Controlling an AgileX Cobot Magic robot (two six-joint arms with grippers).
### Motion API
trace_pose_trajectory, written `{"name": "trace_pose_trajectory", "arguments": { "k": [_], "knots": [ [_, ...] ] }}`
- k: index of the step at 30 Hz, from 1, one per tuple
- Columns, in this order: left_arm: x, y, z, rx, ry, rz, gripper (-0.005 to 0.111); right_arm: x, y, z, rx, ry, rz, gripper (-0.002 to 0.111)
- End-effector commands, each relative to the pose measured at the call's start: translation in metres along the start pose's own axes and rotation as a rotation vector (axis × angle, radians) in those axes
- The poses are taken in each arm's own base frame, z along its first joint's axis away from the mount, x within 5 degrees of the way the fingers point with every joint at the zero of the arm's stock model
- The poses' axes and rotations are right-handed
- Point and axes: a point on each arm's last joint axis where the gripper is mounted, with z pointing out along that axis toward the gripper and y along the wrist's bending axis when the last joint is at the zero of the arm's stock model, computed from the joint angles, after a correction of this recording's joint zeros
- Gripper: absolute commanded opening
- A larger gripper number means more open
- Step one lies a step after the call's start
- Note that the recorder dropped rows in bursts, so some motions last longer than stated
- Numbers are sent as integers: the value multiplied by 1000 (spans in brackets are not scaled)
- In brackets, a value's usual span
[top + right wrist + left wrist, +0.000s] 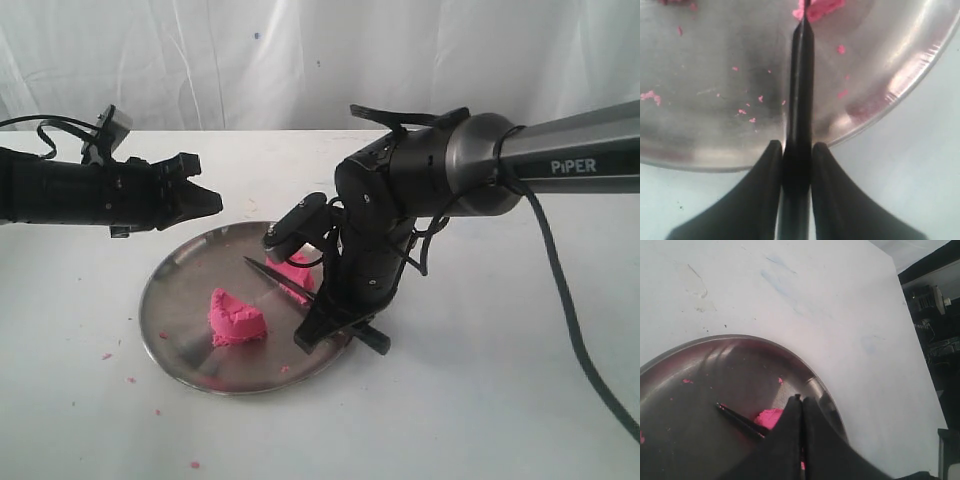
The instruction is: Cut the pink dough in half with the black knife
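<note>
The pink dough lies in two pieces on the steel plate (175, 300): one wedge half (237, 318) near the plate's middle and a second half (296, 271) beside the right arm. My right gripper (325, 315) (797, 147) is shut on the handle of the black knife (278, 276) (802, 75). The blade points across the plate, and its tip lies past the second half (817, 7). My left gripper (207, 200) (801, 401) is shut on nothing and hovers above the plate's far left rim. In its view the knife (740, 420) and a bit of dough (769, 416) lie just beyond its fingertips.
Small pink crumbs (747, 111) are scattered over the plate, and a few (105, 355) lie on the white table in front of it on the left. A white curtain (300, 60) closes off the back. The right arm's cable (580, 330) trails over the table on the right.
</note>
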Motion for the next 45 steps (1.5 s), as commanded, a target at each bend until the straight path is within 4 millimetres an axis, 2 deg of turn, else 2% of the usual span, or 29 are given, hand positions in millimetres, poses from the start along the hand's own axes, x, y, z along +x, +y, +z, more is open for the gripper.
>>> {"name": "trace_pose_trajectory", "arguments": {
  "k": [1,29,36,45],
  "knots": [
    [-2,-4,-3,22,-6,0,0,1,2,-2,-56,4,-3,0],
    [-2,-5,-3,25,-5,0,0,0,61,-7,-155,64,-127,0],
    [-2,-5,-3,25,-5,0,0,-1,60,-7,-139,52,-141,0],
    [-6,-14,-8,77,-23,-4,0,-7,30,-20,-59,-54,-44,0]
  ]
}}
